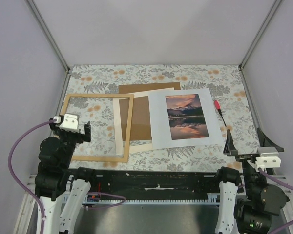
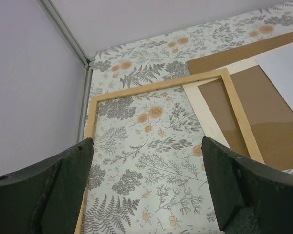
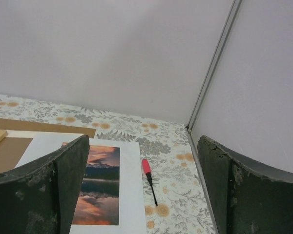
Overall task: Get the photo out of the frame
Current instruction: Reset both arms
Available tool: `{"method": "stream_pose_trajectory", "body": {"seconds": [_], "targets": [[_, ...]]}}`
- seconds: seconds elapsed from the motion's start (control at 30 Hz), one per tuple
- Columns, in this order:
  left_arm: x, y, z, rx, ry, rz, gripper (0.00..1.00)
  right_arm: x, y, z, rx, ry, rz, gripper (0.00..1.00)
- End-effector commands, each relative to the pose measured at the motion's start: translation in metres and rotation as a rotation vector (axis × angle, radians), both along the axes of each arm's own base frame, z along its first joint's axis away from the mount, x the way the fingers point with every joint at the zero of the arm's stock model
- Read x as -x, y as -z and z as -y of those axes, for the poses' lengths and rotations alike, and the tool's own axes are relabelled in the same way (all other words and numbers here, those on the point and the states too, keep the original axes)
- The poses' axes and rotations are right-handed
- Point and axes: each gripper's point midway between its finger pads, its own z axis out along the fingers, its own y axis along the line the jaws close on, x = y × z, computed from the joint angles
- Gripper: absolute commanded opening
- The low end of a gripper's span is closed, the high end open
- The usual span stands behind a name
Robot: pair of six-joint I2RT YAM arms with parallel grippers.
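The left gripper (image 1: 71, 133) stands wide open and grasps nothing. In the top view it sits at the left, over the lower left part of the frame (image 1: 99, 96). Between its dark fingers (image 2: 53, 190) the wrist view shows only flowered tablecloth (image 2: 151, 161) inside the tan wooden strips (image 2: 156, 87). The frame lies flat and its opening shows mostly that cloth. Its right strip crosses over the left side of a cream mat border (image 1: 118, 127).

Through the mat's window a brown backing board (image 1: 140, 119) shows, and it sticks out past the mat toward the top centre.

The photo (image 1: 185, 118) lies flat right of centre, outside the frame and well apart from it. Its left edge overlaps the mat and the board, and its sunset print faces up.

Just beside its right edge lies a small screwdriver (image 1: 219, 111) with a red handle, apart from the paper.

The right gripper (image 1: 246, 146) is at the lower right, jaws spread and empty, below the screwdriver. Its wrist view shows the photo (image 3: 102, 185) at lower left and the screwdriver (image 3: 149, 178) mid-view.
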Motion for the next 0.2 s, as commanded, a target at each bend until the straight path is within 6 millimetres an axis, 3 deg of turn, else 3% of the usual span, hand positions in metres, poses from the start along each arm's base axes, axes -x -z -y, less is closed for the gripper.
{"method": "stream_pose_trajectory", "body": {"seconds": [0.0,0.17], "targets": [[0.0041,-0.0171,0.0077,0.059,0.036,0.077,0.96,0.0204,-0.0196,0.0017,-0.025,0.035,0.138,0.98],[0.0052,-0.0171,0.0089,0.058,0.044,0.082,0.96,0.0198,-0.0184,0.0018,-0.02,0.034,0.133,0.98]]}}
